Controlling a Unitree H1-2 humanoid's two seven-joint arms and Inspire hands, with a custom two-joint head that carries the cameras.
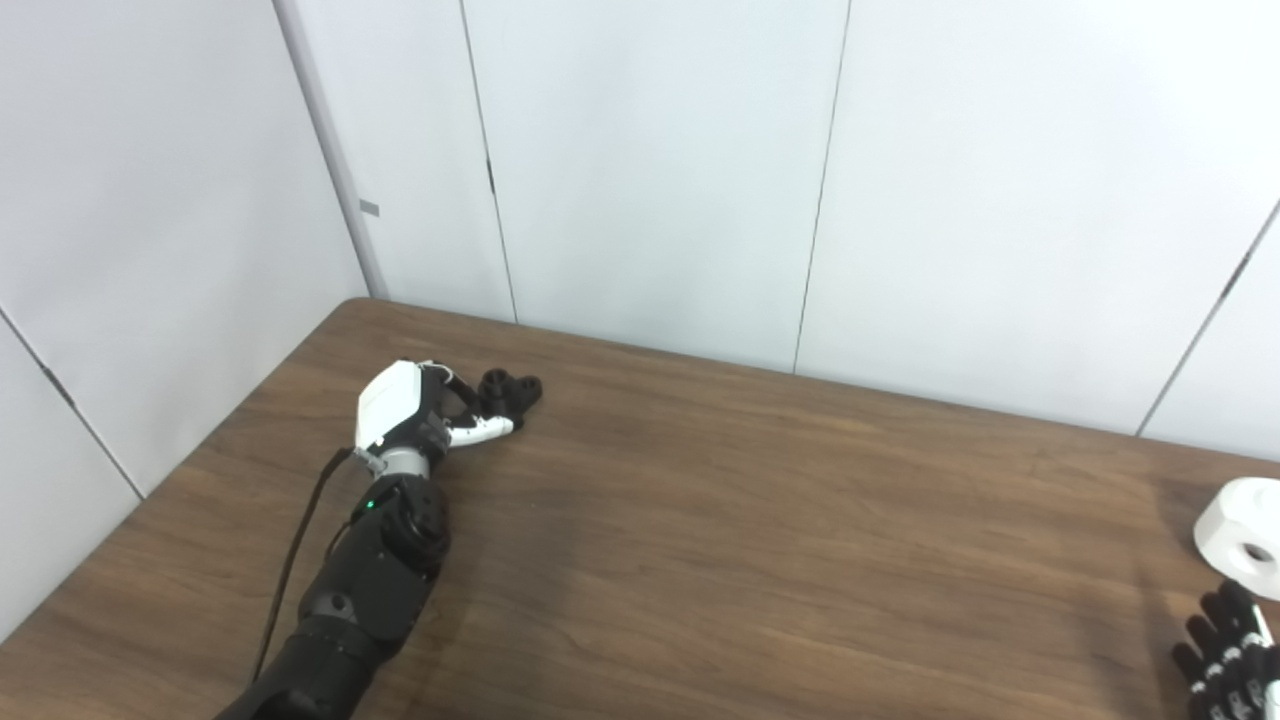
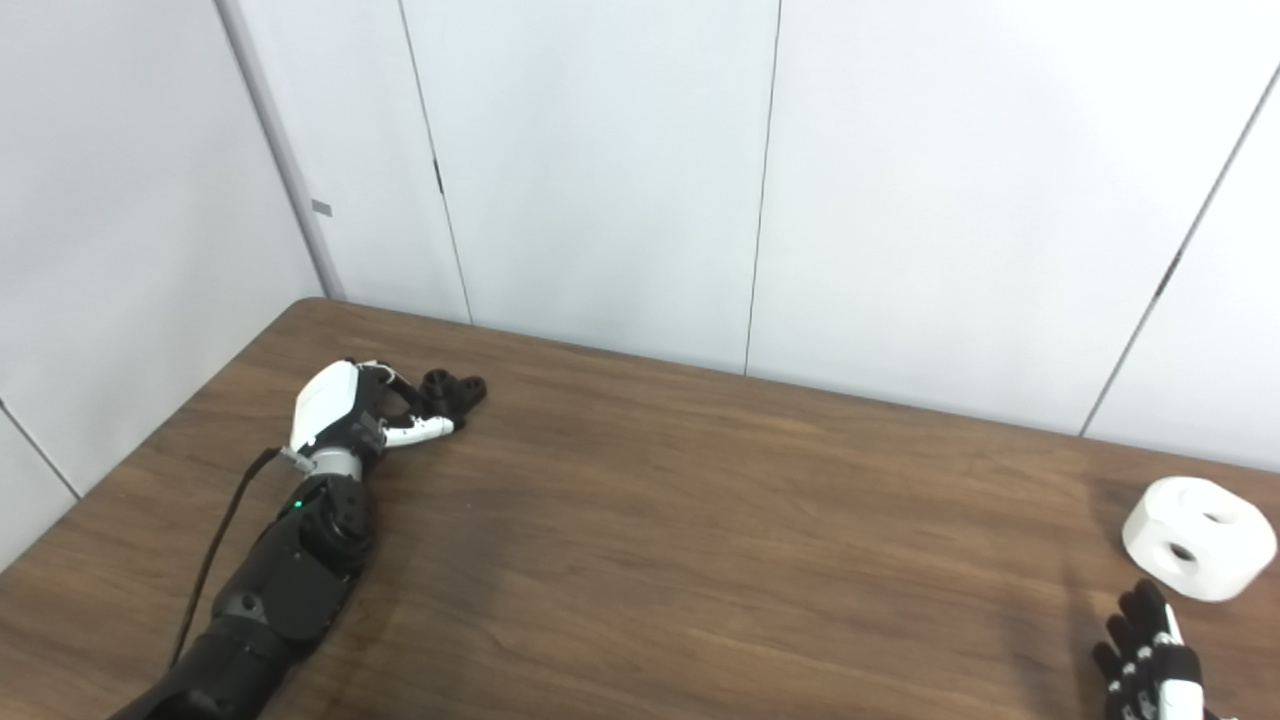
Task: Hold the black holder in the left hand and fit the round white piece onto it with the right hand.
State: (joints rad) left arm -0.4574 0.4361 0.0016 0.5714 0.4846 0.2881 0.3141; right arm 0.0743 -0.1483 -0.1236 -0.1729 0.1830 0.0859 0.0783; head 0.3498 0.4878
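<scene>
The black holder (image 1: 511, 388) lies on the wooden table (image 1: 760, 520) near its far left corner. My left hand (image 1: 412, 412) is right beside it, on its near left side. Its fingers arch toward the holder and its white thumb (image 1: 487, 430) reaches out just in front of it, without closing on it. The round white piece (image 2: 1198, 537), with holes in its side and top, sits at the right edge of my view. Just in front of it, at the bottom right, only the fingers (image 2: 1145, 655) of my right hand (image 1: 1228, 650) show, spread and holding nothing.
White wall panels (image 1: 650, 170) rise directly behind the table's far edge. A black cable (image 1: 292, 560) runs along my left forearm. The table's left edge slants close to the left arm.
</scene>
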